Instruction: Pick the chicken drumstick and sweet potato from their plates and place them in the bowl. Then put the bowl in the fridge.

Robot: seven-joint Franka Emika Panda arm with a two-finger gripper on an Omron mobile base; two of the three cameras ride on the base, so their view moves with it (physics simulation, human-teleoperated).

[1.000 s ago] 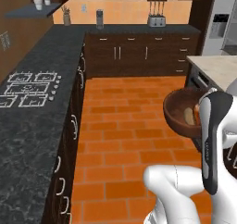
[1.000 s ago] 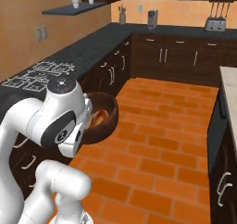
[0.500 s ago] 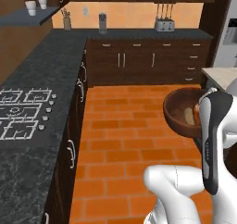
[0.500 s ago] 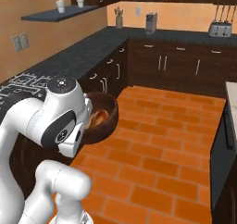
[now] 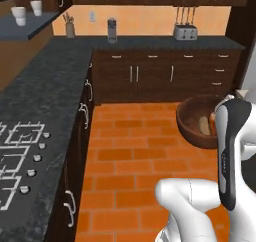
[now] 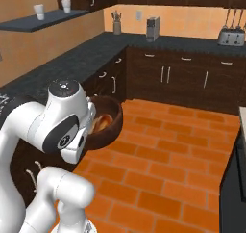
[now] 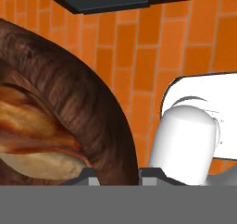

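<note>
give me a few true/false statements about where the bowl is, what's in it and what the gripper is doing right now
1. The bowl is resting on the counter beside the stove. False: it is held up in the air over the orange brick floor.
2. The gripper is shut on the bowl's rim. True.
3. The bowl is empty. False: the chicken drumstick and the sweet potato lie inside it.
4. A toaster stands on the far counter. True.
5. Two white cups sit on a shelf at upper left in the left base view. True.
</note>
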